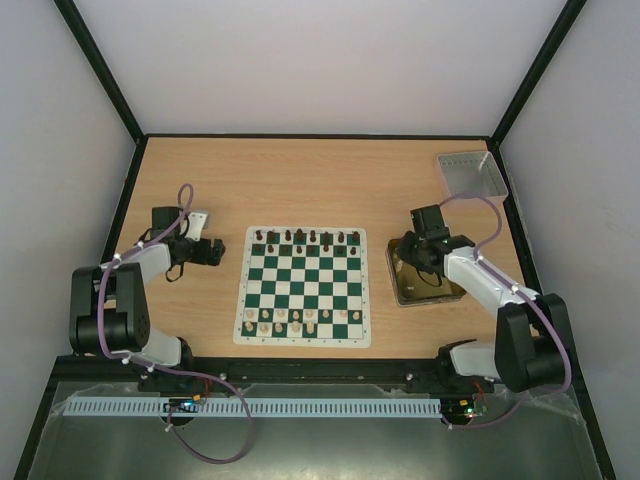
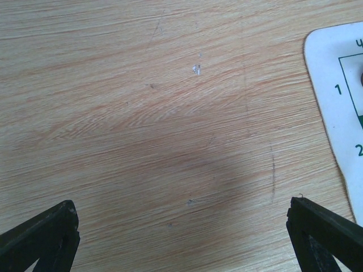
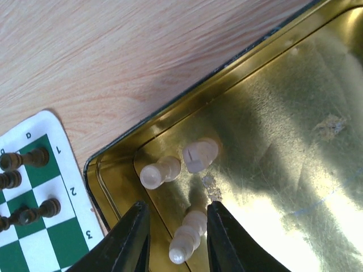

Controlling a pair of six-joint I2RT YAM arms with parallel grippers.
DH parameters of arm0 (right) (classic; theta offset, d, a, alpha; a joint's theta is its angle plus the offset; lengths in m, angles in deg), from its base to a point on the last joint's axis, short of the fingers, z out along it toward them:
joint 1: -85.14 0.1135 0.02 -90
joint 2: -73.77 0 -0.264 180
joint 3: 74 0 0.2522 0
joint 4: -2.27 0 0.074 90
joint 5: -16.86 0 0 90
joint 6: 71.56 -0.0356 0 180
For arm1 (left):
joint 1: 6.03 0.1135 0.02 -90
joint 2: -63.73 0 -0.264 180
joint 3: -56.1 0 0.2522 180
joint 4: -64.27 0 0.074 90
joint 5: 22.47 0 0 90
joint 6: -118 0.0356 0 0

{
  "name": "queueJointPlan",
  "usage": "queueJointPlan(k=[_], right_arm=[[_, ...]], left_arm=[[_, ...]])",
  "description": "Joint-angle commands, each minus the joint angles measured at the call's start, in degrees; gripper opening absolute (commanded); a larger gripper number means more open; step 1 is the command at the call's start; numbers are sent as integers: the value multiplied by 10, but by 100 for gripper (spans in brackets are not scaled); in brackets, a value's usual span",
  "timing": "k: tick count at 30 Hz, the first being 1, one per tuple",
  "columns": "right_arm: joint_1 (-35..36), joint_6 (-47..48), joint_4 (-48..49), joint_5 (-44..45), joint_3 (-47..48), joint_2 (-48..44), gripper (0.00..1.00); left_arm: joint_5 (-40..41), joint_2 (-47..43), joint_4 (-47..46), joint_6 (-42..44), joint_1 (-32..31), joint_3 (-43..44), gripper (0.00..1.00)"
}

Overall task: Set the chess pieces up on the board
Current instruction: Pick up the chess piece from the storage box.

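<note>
**Right pincer at the tin.** The right pincer [image 3: 177,207] is lowered into the gold tin [image 3: 272,113]. Its fingers are partly spread and straddle a cream bishop [image 3: 188,237], which lies on its side on the tin floor with its round head toward the wrist. We see a strip of bare metal between the bishop and one finger, so we read it as enclosed but not yet pinched. Just ahead of the fingertips lie a toppled cream piece [image 3: 160,171] and a cream piece showing its base [image 3: 199,154]. The board [image 3: 34,226] lies beside the pincer, past the tin's rim, with dark pieces [image 3: 25,158] on its edge squares.

**Left pincer.** The left pincer [image 2: 180,204] is spread to its widest over bare tabletop [image 2: 142,113], with the board's corner off to one side of it.

**Handling.** We judge the bishop light, hard and smooth. On slick metal it is likely to roll or skid if one finger arrives first. We would take hold across its waist, between head and base, with the fingers square to its long axis. Gripped lying down, it would need tipping upright over its square
</note>
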Motion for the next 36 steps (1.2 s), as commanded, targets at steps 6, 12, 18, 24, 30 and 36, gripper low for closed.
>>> queueJointPlan(k=[6,12,18,24,30,36], right_arm=[[3,20,-11,-29,-29,-12,27],[5,23,5,-45,-41,2,27],[9,27,16,-45,-44,17,25],[9,26,21,-39,-43,28,17],[12,24,8,-20,-39,18,13],[44,22,-25,31,-20,16,12]], left_arm=[[0,7,5,3,-3,13,99],[0,8,5,3,-3,12,100],[0,9,5,2,-3,13,100],[-1,10,7,3,-3,14,99],[-4,17,9,4,-5,17,99],[-5,18,10,5,-5,17,100]])
